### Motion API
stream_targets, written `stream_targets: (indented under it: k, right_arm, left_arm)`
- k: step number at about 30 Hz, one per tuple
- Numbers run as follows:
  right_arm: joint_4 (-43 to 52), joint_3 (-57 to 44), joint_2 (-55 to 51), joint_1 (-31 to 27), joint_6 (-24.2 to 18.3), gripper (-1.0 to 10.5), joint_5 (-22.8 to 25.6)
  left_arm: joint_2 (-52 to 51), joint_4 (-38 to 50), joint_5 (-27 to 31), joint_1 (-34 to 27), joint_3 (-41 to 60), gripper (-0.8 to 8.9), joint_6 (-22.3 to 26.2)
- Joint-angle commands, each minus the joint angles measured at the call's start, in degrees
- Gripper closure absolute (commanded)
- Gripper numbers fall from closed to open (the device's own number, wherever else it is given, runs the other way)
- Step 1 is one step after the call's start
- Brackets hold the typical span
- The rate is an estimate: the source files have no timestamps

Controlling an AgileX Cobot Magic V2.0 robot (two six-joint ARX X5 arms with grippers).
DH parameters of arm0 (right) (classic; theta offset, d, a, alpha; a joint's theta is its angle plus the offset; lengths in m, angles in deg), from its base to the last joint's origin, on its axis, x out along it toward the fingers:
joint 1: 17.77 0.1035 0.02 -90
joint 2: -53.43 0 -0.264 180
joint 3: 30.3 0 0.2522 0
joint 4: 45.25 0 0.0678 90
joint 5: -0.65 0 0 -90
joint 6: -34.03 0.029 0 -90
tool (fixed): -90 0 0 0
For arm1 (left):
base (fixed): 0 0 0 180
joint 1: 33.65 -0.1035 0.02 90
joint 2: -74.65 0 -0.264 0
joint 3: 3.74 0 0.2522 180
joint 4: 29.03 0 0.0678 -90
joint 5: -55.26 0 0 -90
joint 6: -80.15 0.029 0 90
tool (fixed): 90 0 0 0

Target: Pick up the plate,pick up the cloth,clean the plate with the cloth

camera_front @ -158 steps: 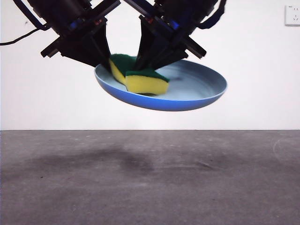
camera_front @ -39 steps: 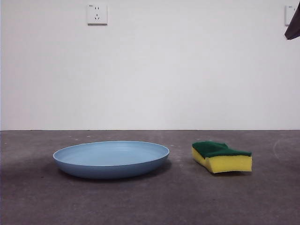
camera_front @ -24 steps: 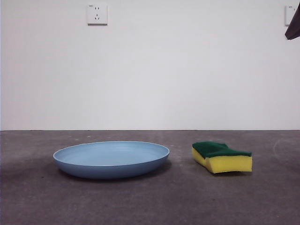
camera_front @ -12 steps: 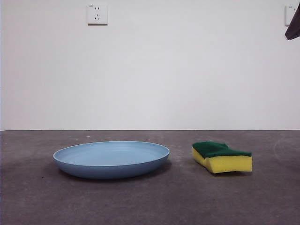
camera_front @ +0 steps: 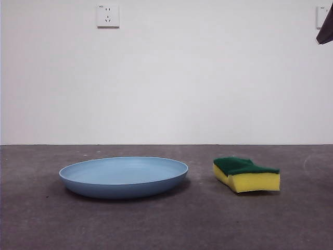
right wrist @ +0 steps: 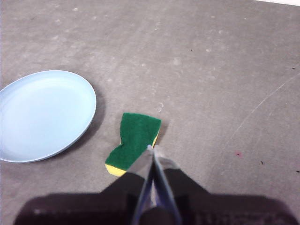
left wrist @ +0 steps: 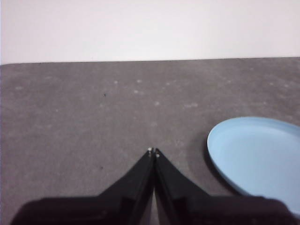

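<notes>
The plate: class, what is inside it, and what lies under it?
Nothing lies in the plate; its pale blue inside is bare. It rests on the grey table. The patch of table beneath it is covered, so that cannot be seen. The sponge lies apart, beside it.

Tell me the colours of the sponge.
Sponge: yellow foam, dark green top; front view shows it best.

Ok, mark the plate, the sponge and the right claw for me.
plate [camera_front: 123,177]: front view, middle of its inner surface.
sponge [camera_front: 255,181]: front view, yellow foam side.
right claw [right wrist: 151,149]: right wrist view, the closed tips, above the sponge's near end.
</notes>
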Motion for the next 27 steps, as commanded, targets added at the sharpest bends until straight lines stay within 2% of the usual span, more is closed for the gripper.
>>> stream_targets:
  k: [1,7,27]
  right_arm:
    - [0.3,-0.3,0.0,0.0,0.5,9.5,0.0]
    - [0.3,-0.3,0.0,0.0,0.5,9.5,0.0]
    - [0.3,-0.3,0.0,0.0,0.5,9.5,0.0]
  left_arm:
    - [-1.8,-0.9,0.0,-0.2,1.5,8.16,0.7]
    - [-3.8,-5.7,0.3,-0.2,1.5,8.16,0.8]
    - [-3.8,-5.4,0.2,-0.2,1.5,8.16,0.7]
